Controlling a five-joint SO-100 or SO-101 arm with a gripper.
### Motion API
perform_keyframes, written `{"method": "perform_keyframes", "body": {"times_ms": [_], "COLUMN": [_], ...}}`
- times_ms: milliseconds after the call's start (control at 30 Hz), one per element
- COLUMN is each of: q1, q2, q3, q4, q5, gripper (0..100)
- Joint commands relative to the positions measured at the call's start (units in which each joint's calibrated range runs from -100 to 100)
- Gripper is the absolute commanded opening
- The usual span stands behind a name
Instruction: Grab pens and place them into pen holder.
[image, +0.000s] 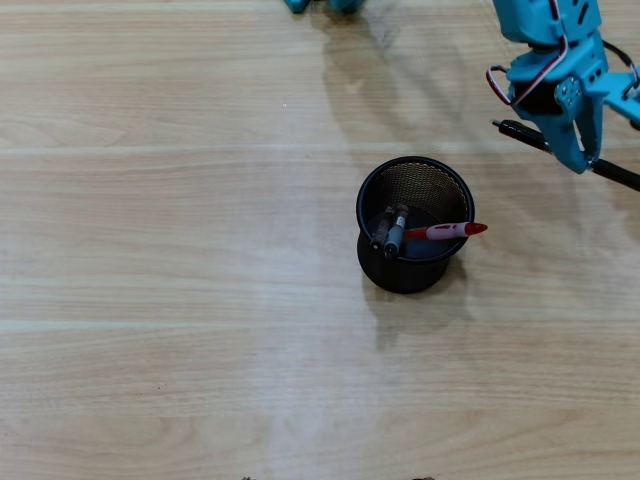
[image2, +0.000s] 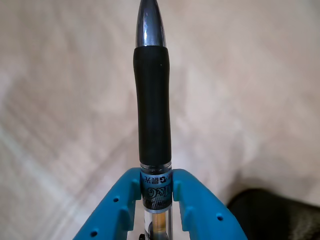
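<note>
Black and slim, the pen (image2: 152, 115) looks light, stiff and slick on its clear barrel, where the gripper (image2: 156, 192) pinches it just below the rubber sleeve. Overhead, it sits at upper right, near the pen holder (image: 372, 190) holding 3 pens.

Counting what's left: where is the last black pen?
Overhead view, upper right: black pen clamped in the gripper, right of the pen holder.
</note>
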Motion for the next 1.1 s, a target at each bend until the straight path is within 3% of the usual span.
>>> {"method": "perform_keyframes", "body": {"times_ms": [0,167,333,600,1067], "q1": [7.7,19.4,25.4,24.8,21.2], "q2": [-9.9,-12.1,-11.9,-11.8,-11.7], "q3": [-8.1,-5.1,4.6,12.1,16.3], "q4": [-0.5,-1.0,-1.2,-16.3,-18.1], "q5": [2.5,2.0,-3.7,-4.7,-12.0], "gripper": [2,2,2,2,2]}}
